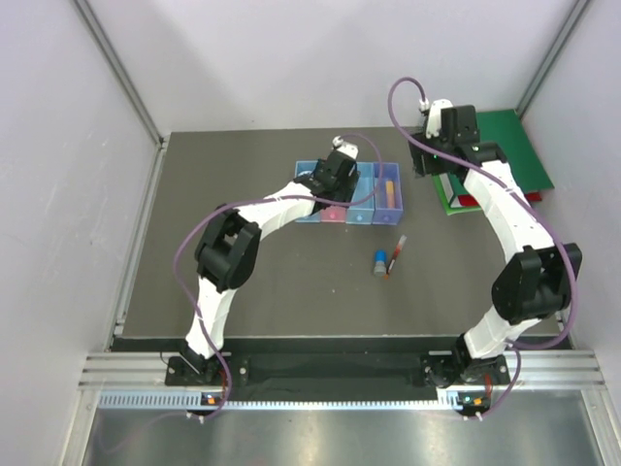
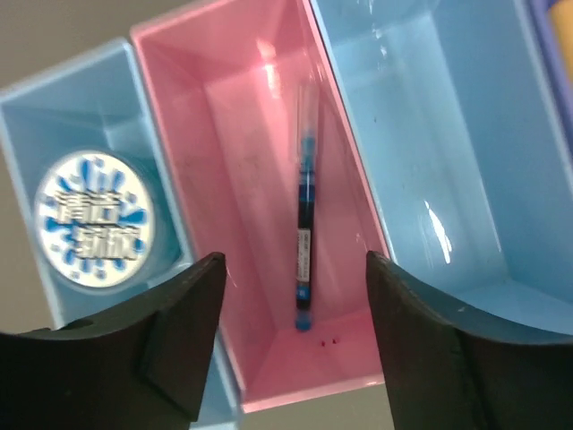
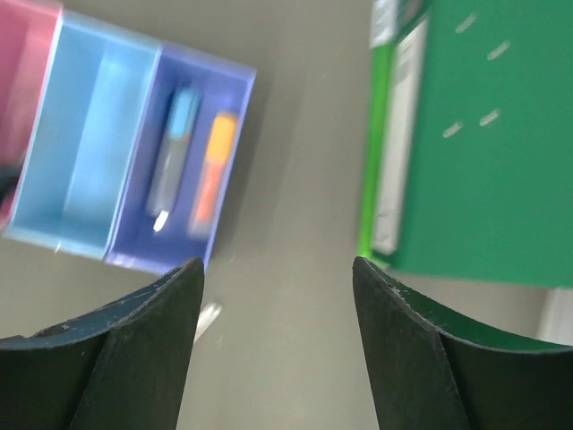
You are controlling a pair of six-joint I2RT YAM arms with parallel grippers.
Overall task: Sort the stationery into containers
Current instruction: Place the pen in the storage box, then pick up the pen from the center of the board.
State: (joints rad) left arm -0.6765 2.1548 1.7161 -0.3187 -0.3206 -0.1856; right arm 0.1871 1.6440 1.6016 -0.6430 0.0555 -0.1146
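Observation:
Four small bins stand in a row: blue, pink, light blue and purple. The round blue disc lies in the blue bin. A dark pen lies in the pink bin. The light-blue marker and the orange highlighter lie in the purple bin. My left gripper is open and empty above the pink bin. My right gripper is open and empty over bare table between the purple bin and the green binders. A small blue cylinder and a red pen lie on the table.
Big green binders lie at the back right, also in the right wrist view. White walls enclose the table on three sides. The dark table top stretches in front of the bins.

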